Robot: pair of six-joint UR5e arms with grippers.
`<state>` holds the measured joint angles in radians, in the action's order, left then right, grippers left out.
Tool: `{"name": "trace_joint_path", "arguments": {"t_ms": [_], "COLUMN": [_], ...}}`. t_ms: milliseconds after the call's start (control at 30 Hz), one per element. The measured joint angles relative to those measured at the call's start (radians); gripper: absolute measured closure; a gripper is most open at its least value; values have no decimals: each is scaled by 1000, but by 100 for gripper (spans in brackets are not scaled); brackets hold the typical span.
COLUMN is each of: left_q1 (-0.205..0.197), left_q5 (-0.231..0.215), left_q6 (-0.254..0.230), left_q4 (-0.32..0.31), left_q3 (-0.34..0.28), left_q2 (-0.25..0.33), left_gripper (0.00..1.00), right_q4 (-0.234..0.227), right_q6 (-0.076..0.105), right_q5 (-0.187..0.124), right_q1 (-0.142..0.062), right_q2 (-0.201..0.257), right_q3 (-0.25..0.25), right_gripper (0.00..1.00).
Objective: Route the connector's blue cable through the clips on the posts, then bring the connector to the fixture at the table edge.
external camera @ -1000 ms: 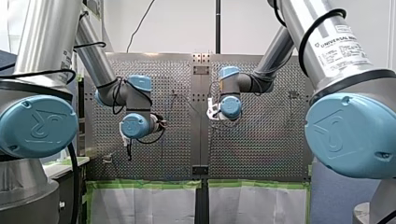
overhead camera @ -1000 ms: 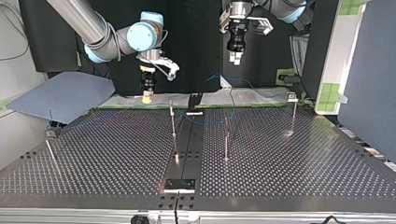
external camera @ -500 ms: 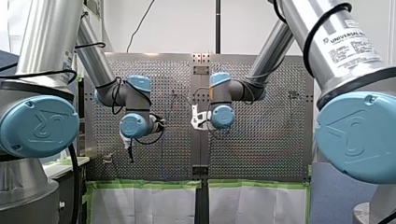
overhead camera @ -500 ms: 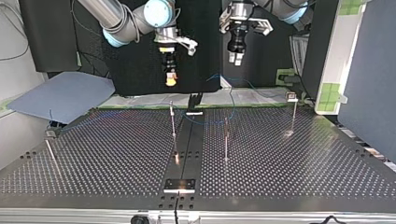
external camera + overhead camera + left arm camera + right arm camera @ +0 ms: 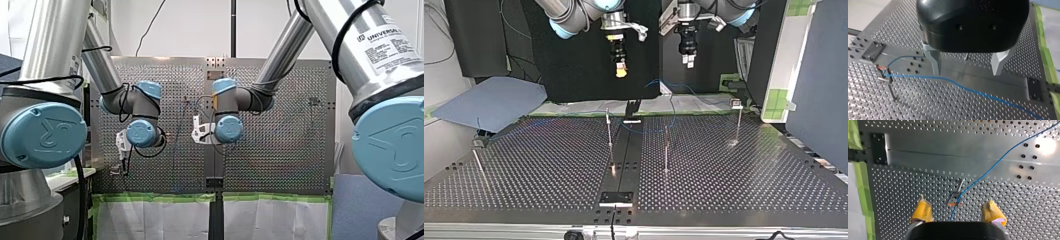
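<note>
The blue cable [image 5: 965, 87] runs across the perforated table and through a clip on a short post [image 5: 885, 75], beside and below my left gripper [image 5: 966, 67], whose metal fingers [image 5: 934, 61] stand open and empty. My right gripper [image 5: 957, 213] hangs open with yellow pads [image 5: 921, 210] on either side of another clip post [image 5: 955, 200] far below; the cable [image 5: 998, 161] passes through that clip. In the top view my right gripper [image 5: 621, 70] and my left gripper [image 5: 688, 59] are high above the table's far edge. A black piece [image 5: 632, 108] stands there on the centre strip.
Thin posts [image 5: 609, 127] [image 5: 666, 147] [image 5: 738, 117] rise from the table, with a leaning one [image 5: 478, 162] at the top view's left. A black plate [image 5: 616, 198] sits at the near edge. Green tape [image 5: 863, 192] lines the table's border.
My right gripper has risen and moved toward the top view's right, nearer the centre. My left gripper has shifted slightly toward that view's right. Both stayed open.
</note>
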<state>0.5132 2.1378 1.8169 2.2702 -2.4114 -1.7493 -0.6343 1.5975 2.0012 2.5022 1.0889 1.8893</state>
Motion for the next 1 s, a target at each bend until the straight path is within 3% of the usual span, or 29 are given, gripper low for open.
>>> {"name": "trace_joint_path", "arguments": {"t_ms": [133, 233, 1000], "left_q1": [-4, -5, -5], "left_q5": [29, 35, 38], "left_q6": [-8, -9, -10], "left_q4": [7, 8, 8], "left_q3": [0, 0, 0], "left_q2": [0, 0, 0], "left_gripper": [2, 2, 2], "right_q4": [-2, -2, -2], "right_q6": [2, 3, 3], "right_q5": [27, 33, 35], "right_q1": [27, 34, 36], "right_q2": [0, 0, 0], "right_q3": [1, 1, 1], "right_gripper": [0, 0, 0]}}
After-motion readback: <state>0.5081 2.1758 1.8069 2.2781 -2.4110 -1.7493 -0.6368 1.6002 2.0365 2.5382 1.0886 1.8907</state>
